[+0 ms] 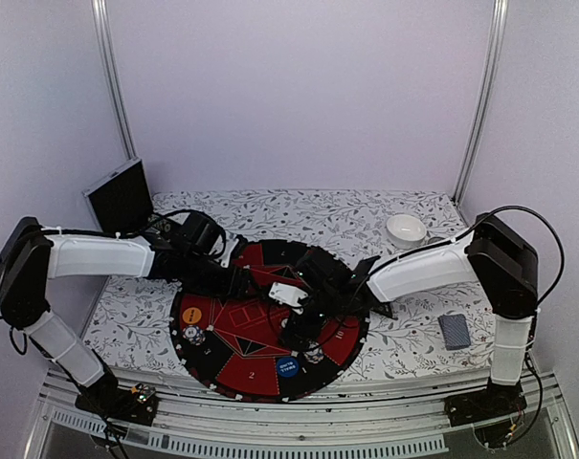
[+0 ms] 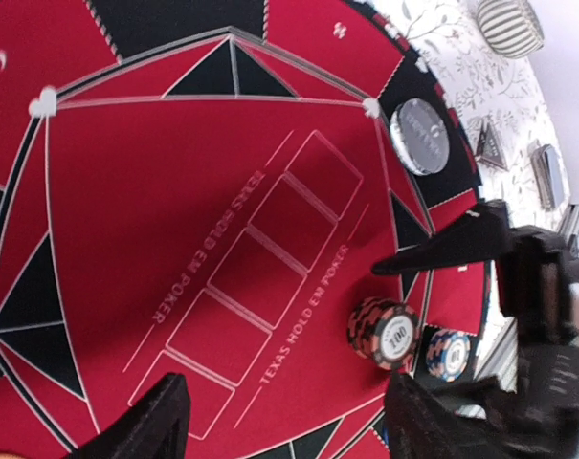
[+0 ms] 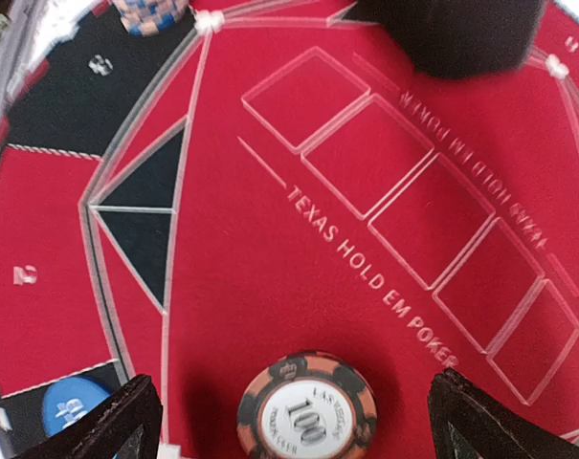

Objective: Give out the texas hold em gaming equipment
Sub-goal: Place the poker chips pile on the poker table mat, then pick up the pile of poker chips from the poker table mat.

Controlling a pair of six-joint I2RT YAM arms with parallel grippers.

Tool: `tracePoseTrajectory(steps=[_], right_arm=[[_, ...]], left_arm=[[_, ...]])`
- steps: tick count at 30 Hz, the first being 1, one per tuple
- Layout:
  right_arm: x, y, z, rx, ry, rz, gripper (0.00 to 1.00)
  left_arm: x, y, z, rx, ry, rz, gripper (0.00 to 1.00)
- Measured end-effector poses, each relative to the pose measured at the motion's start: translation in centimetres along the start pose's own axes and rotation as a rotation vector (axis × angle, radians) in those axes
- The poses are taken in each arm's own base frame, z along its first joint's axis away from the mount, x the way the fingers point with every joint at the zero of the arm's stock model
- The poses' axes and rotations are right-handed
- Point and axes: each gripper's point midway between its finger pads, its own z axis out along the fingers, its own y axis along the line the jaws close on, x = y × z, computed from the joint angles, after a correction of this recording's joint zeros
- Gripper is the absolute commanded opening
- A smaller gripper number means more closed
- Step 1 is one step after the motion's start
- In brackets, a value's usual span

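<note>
A stack of orange-and-black "100" poker chips [image 3: 306,411] stands on the red felt of the round Texas hold em mat [image 1: 233,330]. My right gripper [image 3: 299,426] is open, its fingers standing wide on either side of the stack without touching it. My left gripper [image 2: 291,426] is open over the card boxes printed on the mat, with the same stack [image 2: 385,333] just ahead of its right finger [image 2: 433,421]. A blue-and-tan chip [image 2: 450,354] lies beside the stack. The blue button [image 1: 286,367] and the orange button [image 1: 190,313] rest on the mat's rim.
A grey-blue deck of cards [image 1: 454,330] lies on the patterned cloth at the right. A white bowl [image 1: 405,229] stands at the back right and a dark screen [image 1: 120,196] at the back left. A ribbed grey cup [image 2: 510,26], a triangle marker [image 2: 490,148] and a grey disc [image 2: 418,137] sit near the mat's edge.
</note>
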Motion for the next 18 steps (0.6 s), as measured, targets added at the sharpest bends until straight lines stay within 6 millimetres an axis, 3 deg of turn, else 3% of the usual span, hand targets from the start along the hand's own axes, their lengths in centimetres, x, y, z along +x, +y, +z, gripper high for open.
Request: tracePoseTrajectory(steps=[2,4,8,11,13,15,18], right_arm=[[-1.4,0.0,-1.9,-0.007,-0.045,0.001,0.99],[-3.1,-0.3,-4.8,-0.007,-0.115,0.006,0.99],[-6.3,-2.5,-13.2,0.028,-0.307,0.038,0.99],[-5.8,-5.8,-18.0,0.119,-0.39,0.098,0.99],[-4.5,-7.2,-20.0,0.172,-0.41,0.135,0.99],[-2.9,-8.4,-21.0,0.218,-0.406,0.181,0.99],[-0.4,-8.8,-20.9,0.245,-0.37,0.228,0.99]], left_arm=[[-0.6,-0.7,-0.3,-0.006,-0.013,0.056,0.95],[-1.2,-1.4,-0.5,-0.006,-0.028,0.117,0.98],[-1.7,-4.6,-0.6,0.007,-0.035,0.308,0.98],[-0.6,-8.4,0.9,0.031,0.007,0.491,0.98],[0.7,-9.8,2.6,0.031,0.066,0.578,0.98],[2.2,-10.0,4.8,0.008,0.141,0.636,0.98],[3.9,-7.9,7.2,-0.07,0.247,0.66,0.98]])
